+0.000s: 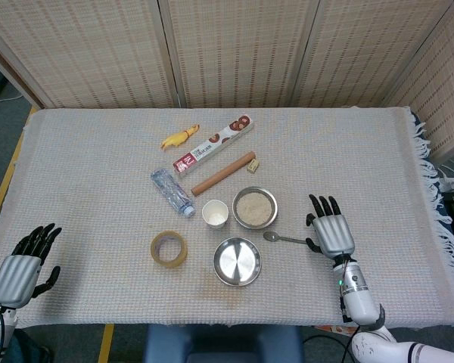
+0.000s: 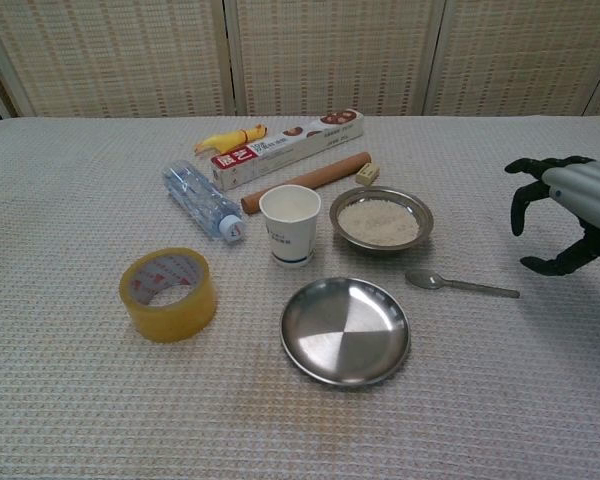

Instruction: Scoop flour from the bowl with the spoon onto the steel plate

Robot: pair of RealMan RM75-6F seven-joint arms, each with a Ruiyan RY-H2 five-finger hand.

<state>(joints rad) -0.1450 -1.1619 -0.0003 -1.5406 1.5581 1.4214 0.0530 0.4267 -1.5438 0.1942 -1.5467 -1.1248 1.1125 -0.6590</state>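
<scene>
Hovering right hand (image 1: 332, 231): fingers spread and slightly curled, holding nothing — it sits just past the spoon's handle end, not touching it.
Left hand (image 1: 19, 271): seen only in the head view, at the near left table edge, fingers apart, holding nothing, well apart from every object.
Right hand, chest view (image 2: 570, 212): shows the side profile — dark fingers arched downward above the cloth, thumb below them, a clear gap to the spoon.
Spoon (image 1: 284, 238): lies flat beside the right hand, long axis running sideways; bowl end points away from the hand toward the plate and bowl, handle end points at the hand.
Spoon, chest view (image 2: 460, 285): handle tilts slightly toward the camera at the hand's side.
Flour bowl (image 1: 254, 208): beyond the spoon from the hand's thumb side, holding pale flour.
Steel plate (image 1: 237, 262): past the spoon's bowl end, nearer the robot than the flour bowl.
</scene>
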